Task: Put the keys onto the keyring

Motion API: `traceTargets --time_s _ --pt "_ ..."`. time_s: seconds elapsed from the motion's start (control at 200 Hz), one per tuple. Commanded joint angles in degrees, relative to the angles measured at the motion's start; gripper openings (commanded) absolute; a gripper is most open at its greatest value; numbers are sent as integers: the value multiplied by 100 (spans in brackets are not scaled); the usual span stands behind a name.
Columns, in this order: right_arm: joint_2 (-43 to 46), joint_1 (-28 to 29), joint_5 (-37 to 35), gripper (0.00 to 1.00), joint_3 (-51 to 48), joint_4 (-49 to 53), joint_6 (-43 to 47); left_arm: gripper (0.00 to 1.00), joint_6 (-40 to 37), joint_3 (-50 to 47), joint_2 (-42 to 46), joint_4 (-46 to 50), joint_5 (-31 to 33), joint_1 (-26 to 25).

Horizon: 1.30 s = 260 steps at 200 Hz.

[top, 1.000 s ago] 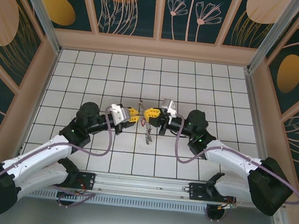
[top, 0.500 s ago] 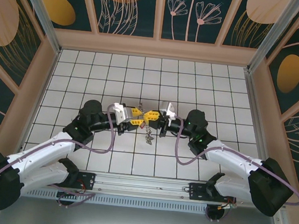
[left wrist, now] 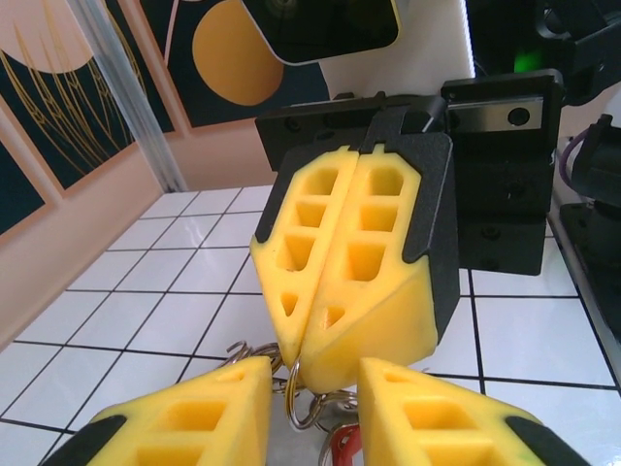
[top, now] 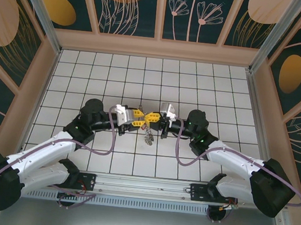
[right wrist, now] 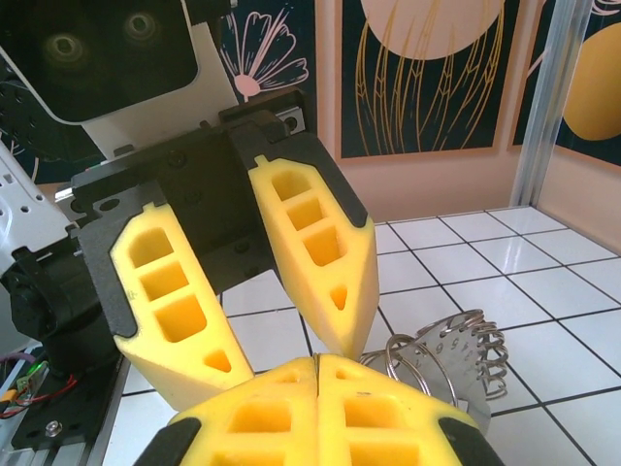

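Observation:
At the middle of the tiled floor my two grippers meet tip to tip. My right gripper (top: 149,117) (right wrist: 318,361) is shut, pinching a small silvery split ring (left wrist: 294,403) at its fingertips (left wrist: 296,354). From that ring the keys (top: 148,138) hang as a bunch, with a red tag (left wrist: 342,449) low in the left wrist view. My left gripper (top: 142,119) (left wrist: 312,374) is open, its fingers (right wrist: 320,243) either side of the right fingertips and the ring, holding nothing. The large keyring hoop shows in the right wrist view.
More linked rings (right wrist: 417,354) and a stamped metal plate with a coil (right wrist: 471,364) dangle right of my right fingers. White tiled floor (top: 208,86) spreads all round, closed in by patterned walls (top: 161,16).
My left gripper has moved right and closed the gap to my right gripper; their tips now meet. The hanging key bunch has barely shifted.

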State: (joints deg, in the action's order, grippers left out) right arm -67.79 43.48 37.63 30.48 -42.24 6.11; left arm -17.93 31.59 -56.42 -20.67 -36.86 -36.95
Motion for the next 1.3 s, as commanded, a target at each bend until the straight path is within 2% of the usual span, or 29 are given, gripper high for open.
traceTargets --time_s 0.0,0.27,0.641,0.801,0.896,0.956,1.031,1.071,1.296 --pt "143 -8 183 0 213 -149 136 29 -162 42 106 165 22 45" --pt "128 -22 185 0 222 -193 93 27 -232 -60 28 224 -4 132" --pt "38 -24 228 0 265 -289 29 25 -301 113 -355 253 -348 167" --pt "34 -24 245 0 289 -215 65 9 -389 215 -422 250 -444 170" --pt "45 -24 237 0 301 -73 159 6 -461 264 -381 296 -408 169" --pt "49 -24 246 0 305 7 222 7 -491 285 -348 344 -434 177" --pt "60 -24 246 0 309 60 263 20 -509 295 -315 414 -473 174" --pt "53 -20 245 0 313 58 270 23 -546 296 -278 463 -507 172" --pt "17 -24 279 0 344 91 313 26 -740 328 -143 838 -514 174"
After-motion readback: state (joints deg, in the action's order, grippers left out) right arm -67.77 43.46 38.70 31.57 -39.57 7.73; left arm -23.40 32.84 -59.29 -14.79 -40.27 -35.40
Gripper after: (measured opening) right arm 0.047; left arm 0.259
